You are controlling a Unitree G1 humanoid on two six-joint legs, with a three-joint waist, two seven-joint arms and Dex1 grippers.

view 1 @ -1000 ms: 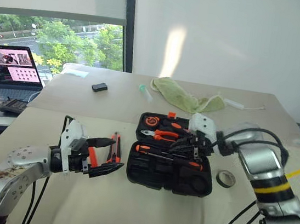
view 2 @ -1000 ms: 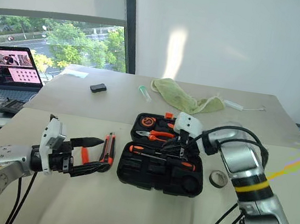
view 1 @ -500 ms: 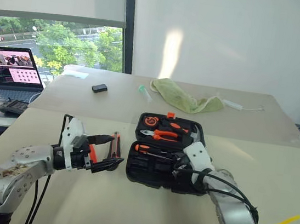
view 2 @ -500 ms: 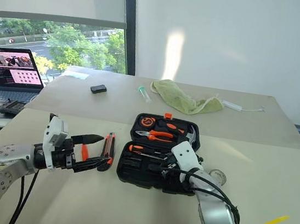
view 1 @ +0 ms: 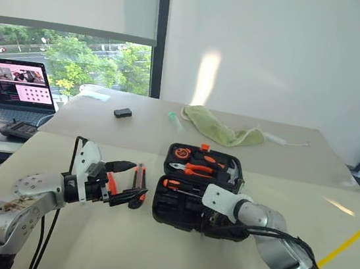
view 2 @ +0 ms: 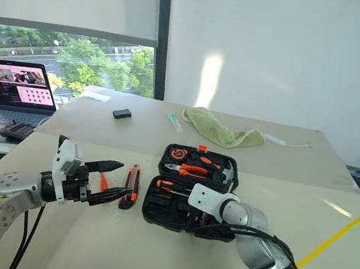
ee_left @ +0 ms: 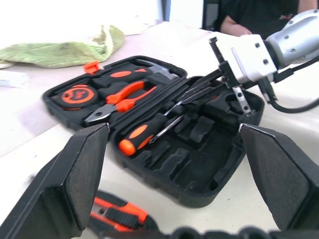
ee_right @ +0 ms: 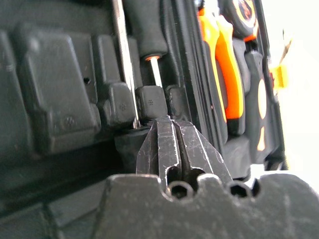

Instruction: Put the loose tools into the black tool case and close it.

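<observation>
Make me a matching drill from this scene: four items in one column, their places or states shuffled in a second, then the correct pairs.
Items
1. left pincer
2. right pincer
3. green cloth
4. utility knife

Places or states
A. lying on the far table, beyond the black tool case
B. shut, tip down in the near half of the open case
C. open, held above the table to the left of the case
D. flat on the table between the left pincer and the case

Pairs: 1-C, 2-B, 3-A, 4-D
</observation>
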